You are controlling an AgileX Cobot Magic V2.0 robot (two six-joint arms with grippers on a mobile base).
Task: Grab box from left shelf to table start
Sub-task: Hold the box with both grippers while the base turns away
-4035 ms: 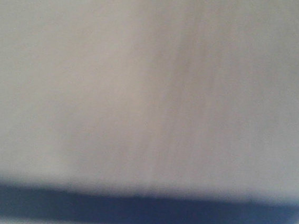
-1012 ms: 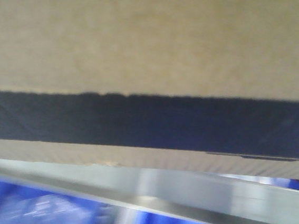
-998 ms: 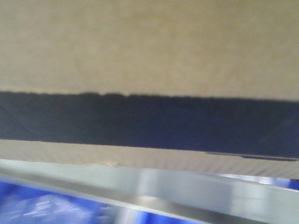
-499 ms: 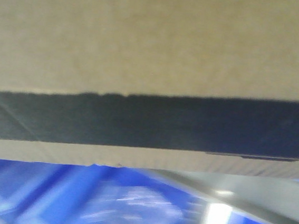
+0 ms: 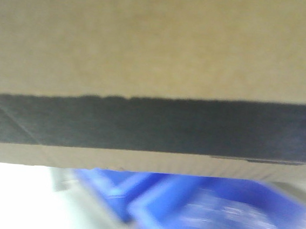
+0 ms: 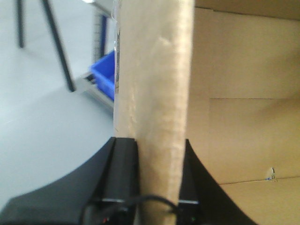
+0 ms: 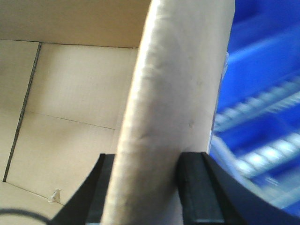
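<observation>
The brown cardboard box (image 5: 149, 38) fills the front view, with its black printed band across the middle. My left gripper (image 6: 157, 154) is shut on the box's left wall (image 6: 154, 84), one finger outside and one inside. My right gripper (image 7: 145, 173) is shut on the box's right wall (image 7: 178, 79) the same way. The open inside of the box (image 6: 243, 93) shows in both wrist views (image 7: 65, 93). The shelf's metal edge is in view. A white surface (image 5: 4, 197), perhaps the table, shows at the lower left under the box.
Blurred blue bins (image 5: 203, 211) lie below the box in the front view and to the right in the right wrist view (image 7: 262, 70). A blue bin (image 6: 103, 75) and thin dark legs (image 6: 58, 42) stand on pale floor in the left wrist view.
The view below the box has swept sideways: the silver shelf edge has shifted to the right edge of the frame, blue bins slid across, and a white surface has come in at lower left. The box stays fixed in both grippers.
</observation>
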